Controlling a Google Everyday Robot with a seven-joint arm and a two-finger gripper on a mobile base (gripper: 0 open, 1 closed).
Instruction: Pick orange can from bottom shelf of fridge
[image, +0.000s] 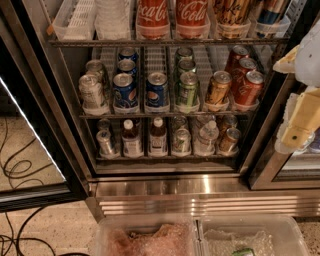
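Observation:
The fridge (75, 125) stands open in front of me, with a black frame and a ribbed steel base. The orange can (229, 140) stands at the front right of the bottom shelf (165, 158), right of a clear water bottle (207, 136). It is dull copper-orange with a silver lid, and a similar can stands behind it. My gripper (296, 131), cream and yellow, hangs at the right edge of the view. It is outside the fridge, right of and slightly above the orange can, and holds nothing that I can see.
The bottom shelf also holds two brown bottles (157, 136), a green can (181, 140) and a silver can (106, 142). The middle shelf holds a golden-amber can (218, 89) and red-orange cans (248, 88). Two clear bins (200, 235) sit below. Cables (15, 165) lie at the left.

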